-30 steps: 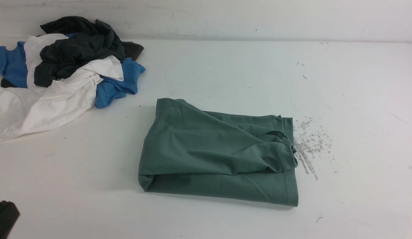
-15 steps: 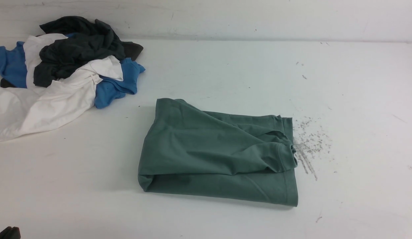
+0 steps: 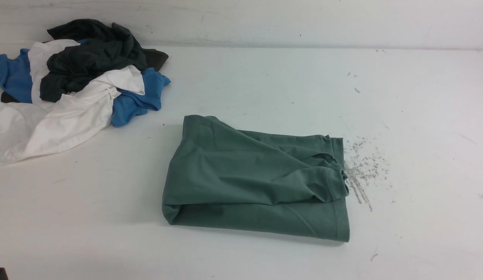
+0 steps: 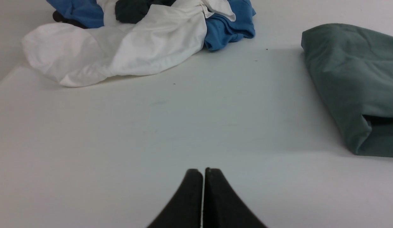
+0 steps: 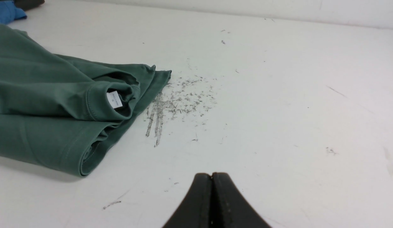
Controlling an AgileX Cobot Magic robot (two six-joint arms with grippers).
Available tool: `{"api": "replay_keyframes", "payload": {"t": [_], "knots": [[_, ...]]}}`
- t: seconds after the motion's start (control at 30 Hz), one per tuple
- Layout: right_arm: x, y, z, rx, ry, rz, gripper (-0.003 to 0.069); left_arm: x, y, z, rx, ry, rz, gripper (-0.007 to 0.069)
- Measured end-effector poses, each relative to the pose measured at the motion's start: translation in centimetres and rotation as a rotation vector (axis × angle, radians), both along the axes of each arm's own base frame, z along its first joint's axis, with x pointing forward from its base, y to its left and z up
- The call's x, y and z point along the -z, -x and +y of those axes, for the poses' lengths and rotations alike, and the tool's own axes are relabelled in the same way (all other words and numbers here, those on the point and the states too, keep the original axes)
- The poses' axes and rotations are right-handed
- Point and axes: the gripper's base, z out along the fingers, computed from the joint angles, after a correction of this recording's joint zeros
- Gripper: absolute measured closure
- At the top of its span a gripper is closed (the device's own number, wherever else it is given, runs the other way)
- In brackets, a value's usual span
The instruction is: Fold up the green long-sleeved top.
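Both grippers, left (image 4: 203,171) and right (image 5: 211,174), are closed and empty; the green top (image 3: 257,182) lies folded ahead of them, so nothing remains to release

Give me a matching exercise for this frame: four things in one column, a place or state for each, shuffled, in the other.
Things:
1. green long-sleeved top
2. white garment
3. left claw
4. grey scuff marks

Places or states:
A. shut, holding nothing
B. folded, mid-table
C. on the table just right of the folded top
D. in the heap at far left, with the blue garment and dark garment

Pairs: 1-B, 2-D, 3-A, 4-C
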Motion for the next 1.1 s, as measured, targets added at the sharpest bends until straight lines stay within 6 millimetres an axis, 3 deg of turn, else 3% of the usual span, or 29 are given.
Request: {"api": "replay_keyframes", "payload": {"t": [1.1], "knots": [[0.0, 0.0, 0.0, -0.004, 0.015, -0.001, 0.0673, -0.01, 0.01, 0.0, -0.001, 0.0, 0.001, 0.0629]]}}
